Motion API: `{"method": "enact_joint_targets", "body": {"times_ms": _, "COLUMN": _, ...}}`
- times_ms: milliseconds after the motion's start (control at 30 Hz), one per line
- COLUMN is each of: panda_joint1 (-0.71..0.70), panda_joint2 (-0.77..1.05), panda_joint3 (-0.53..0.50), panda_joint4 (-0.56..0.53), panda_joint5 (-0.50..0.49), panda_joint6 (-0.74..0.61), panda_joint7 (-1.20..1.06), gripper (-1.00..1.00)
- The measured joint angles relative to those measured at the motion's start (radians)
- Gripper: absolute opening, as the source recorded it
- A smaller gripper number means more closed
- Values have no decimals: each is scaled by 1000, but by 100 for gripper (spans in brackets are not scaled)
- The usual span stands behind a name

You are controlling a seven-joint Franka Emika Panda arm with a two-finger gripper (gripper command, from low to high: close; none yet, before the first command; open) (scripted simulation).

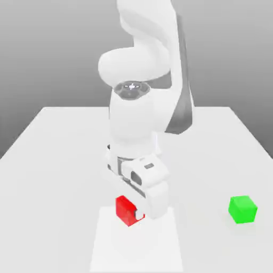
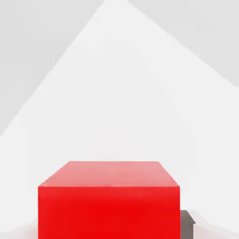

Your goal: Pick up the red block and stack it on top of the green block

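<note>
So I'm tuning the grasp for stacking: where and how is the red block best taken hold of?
Grip the red block across two opposite flat side faces at mid-height, coming straight down from above. It is a plain cube with parallel faces and free space around it, and a top approach leaves its underside free to set on the green block. The claw already sits at it.

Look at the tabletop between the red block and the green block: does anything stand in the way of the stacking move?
Nothing visible does. The gripper is shut on the red block; the table between it and the green block, toward the exterior view's right, is bare.
</note>
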Motion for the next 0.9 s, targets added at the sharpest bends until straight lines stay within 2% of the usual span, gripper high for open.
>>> {"method": "enact_joint_targets", "body": {"times_ms": 167, "panda_joint1": 11, "panda_joint2": -43, "panda_joint3": 20, "panda_joint4": 0, "panda_joint5": -49, "panda_joint6": -50, "panda_joint7": 54, "gripper": -100}}
{"method": "enact_joint_targets", "body": {"times_ms": 367, "panda_joint1": 212, "panda_joint2": -54, "panda_joint3": 175, "panda_joint4": 59, "panda_joint5": -62, "panda_joint6": -121, "panda_joint7": 150, "gripper": -100}}
{"method": "enact_joint_targets", "body": {"times_ms": 500, "panda_joint1": 315, "panda_joint2": -58, "panda_joint3": 322, "panda_joint4": 107, "panda_joint5": -70, "panda_joint6": -174, "panda_joint7": 221, "gripper": -100}}
{"method": "enact_joint_targets", "body": {"times_ms": 567, "panda_joint1": 397, "panda_joint2": -29, "panda_joint3": 356, "panda_joint4": 127, "panda_joint5": -53, "panda_joint6": -162, "panda_joint7": 227, "gripper": -100}}
{"method": "enact_joint_targets", "body": {"times_ms": 767, "panda_joint1": 379, "panda_joint2": 112, "panda_joint3": 381, "panda_joint4": 140, "panda_joint5": 45, "panda_joint6": -39, "panda_joint7": 161, "gripper": -100}}
{"method": "enact_joint_targets", "body": {"times_ms": 800, "panda_joint1": 372, "panda_joint2": 135, "panda_joint3": 391, "panda_joint4": 140, "panda_joint5": 61, "panda_joint6": -17, "panda_joint7": 150, "gripper": 100}}
{"method": "enact_joint_targets", "body": {"times_ms": 900, "panda_joint1": 372, "panda_joint2": 135, "panda_joint3": 391, "panda_joint4": 140, "panda_joint5": 61, "panda_joint6": -17, "panda_joint7": 150, "gripper": 100}}
